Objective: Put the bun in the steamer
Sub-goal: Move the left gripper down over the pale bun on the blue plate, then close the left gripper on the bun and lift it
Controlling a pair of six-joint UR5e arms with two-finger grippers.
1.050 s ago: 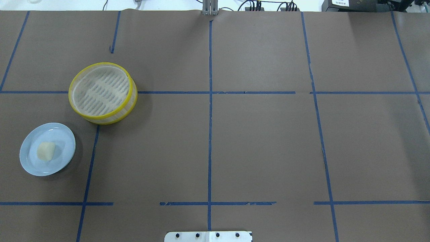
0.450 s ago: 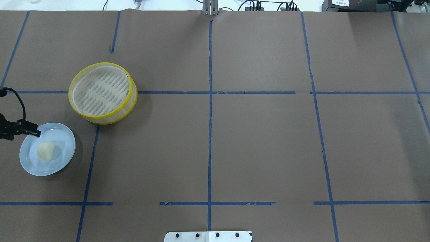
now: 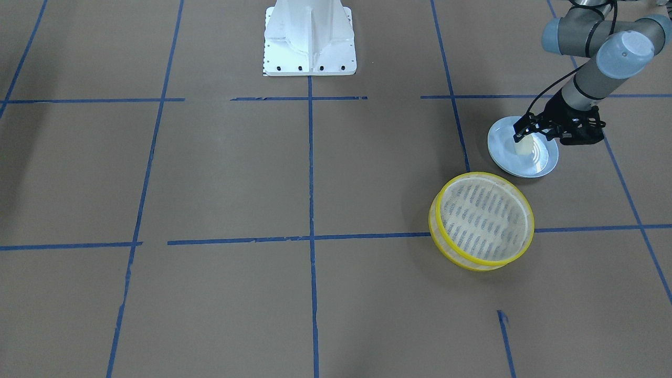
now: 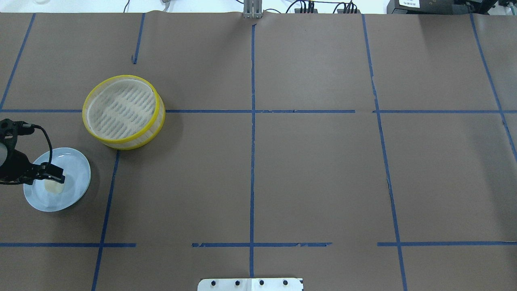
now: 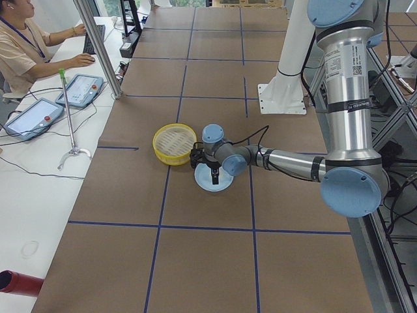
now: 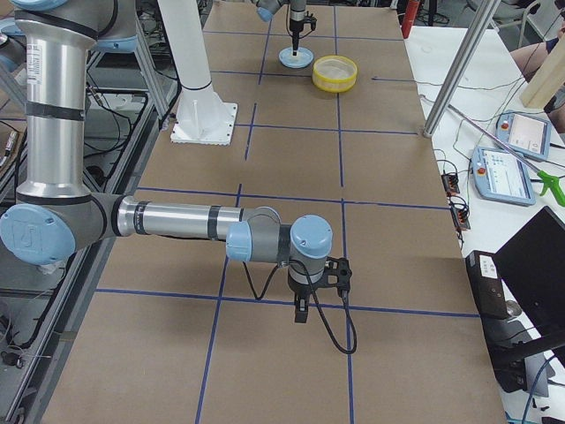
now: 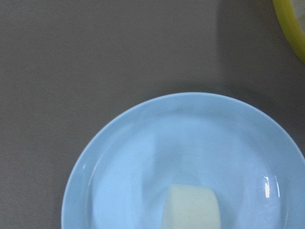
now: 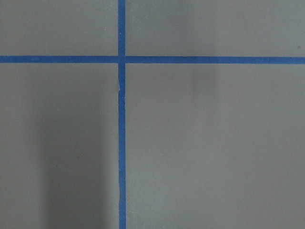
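Note:
The cream-white bun (image 4: 51, 186) lies on a pale blue plate (image 4: 76, 169) at the table's left. It also shows in the front view (image 3: 523, 148) and at the bottom edge of the left wrist view (image 7: 190, 207). The steamer (image 4: 121, 108), round with yellow rims and a slotted floor, stands empty beyond and to the right of the plate (image 3: 483, 219). My left gripper (image 4: 59, 178) hangs just above the bun (image 3: 518, 135); it is open. My right gripper (image 6: 302, 311) hovers over bare table far from both; it is open.
The table is covered in brown paper with blue tape lines. The robot's white base plate (image 3: 310, 42) sits at the middle of its edge. A corner of the steamer's yellow rim (image 7: 290, 28) shows in the left wrist view. An operator (image 5: 26, 39) sits beside the table.
My left arm came in from the left edge and moved toward the robot over the plate, ending above the bun. The bun, plate and steamer have not moved.

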